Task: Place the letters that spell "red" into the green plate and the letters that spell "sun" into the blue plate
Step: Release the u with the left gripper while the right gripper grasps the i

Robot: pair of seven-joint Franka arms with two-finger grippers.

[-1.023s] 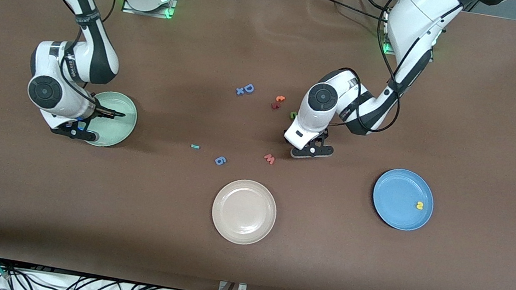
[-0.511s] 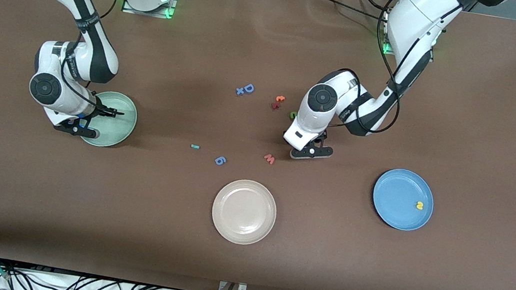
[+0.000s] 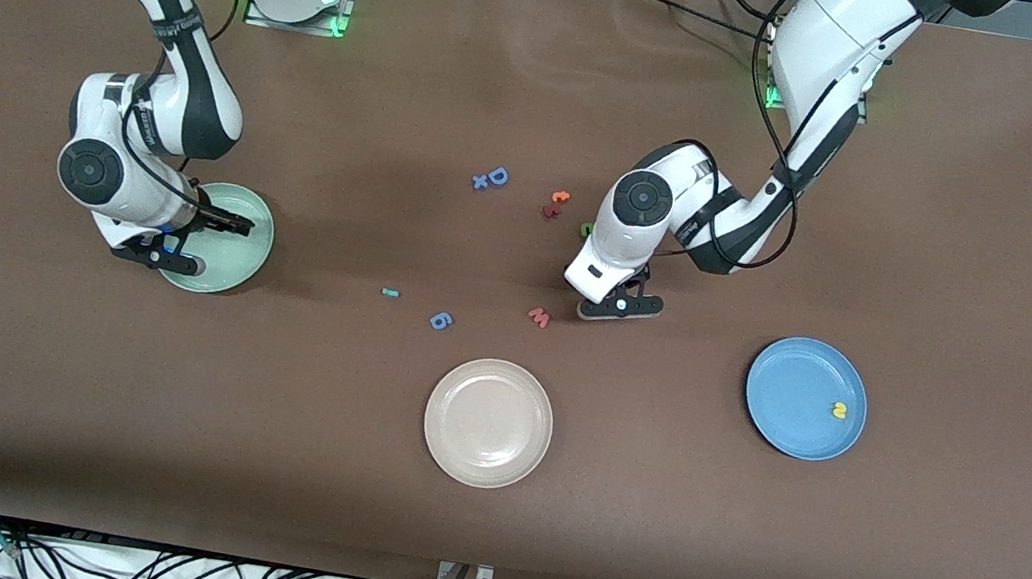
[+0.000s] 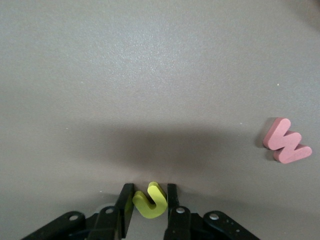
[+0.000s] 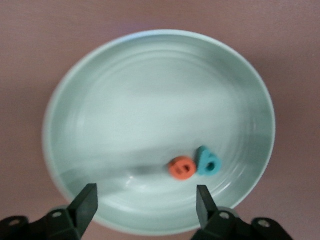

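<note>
Left wrist view: left gripper (image 4: 149,202) fingers clamped on yellow "u" (image 4: 150,201), low over the worktop (image 4: 150,75) — right gripper (image 5: 145,202) spread wide above green plate (image 5: 100,100) holding orange "e" (image 5: 181,167), teal "d" (image 5: 208,161).

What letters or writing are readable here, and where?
"D": blue letter on the table.
"w": pink letter on the table.
"u": yellow letter in the left tool.
Other foam letters and the print on the arms: too small or blurred to read.

beige plate (image 3: 488,423), red w (image 3: 538,316), blue g (image 3: 440,320)
</note>
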